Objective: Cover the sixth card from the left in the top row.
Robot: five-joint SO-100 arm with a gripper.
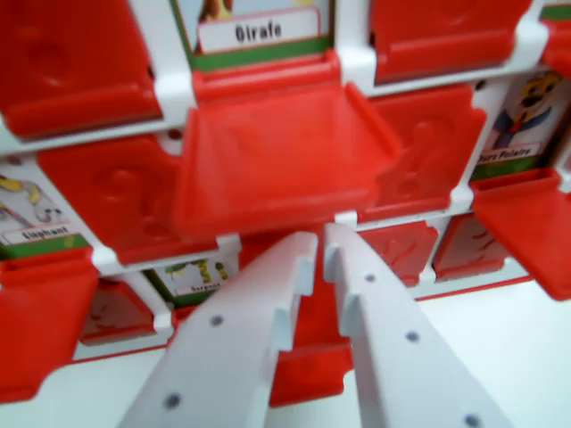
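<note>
The white plastic fingers (319, 239), nearly closed and holding nothing, sit just below the front edge of the lowered red plastic flap (281, 152), whose hinge runs left-right beneath the exposed "Girafe" card (257, 31) above.

camera position: on the wrist, just behind the white gripper (319, 239)
facing: forward and down along the jaws onto the red card board (116, 192)
nearness: very close, flaps blurred, board filling most of the frame
shared view: single camera only
</note>
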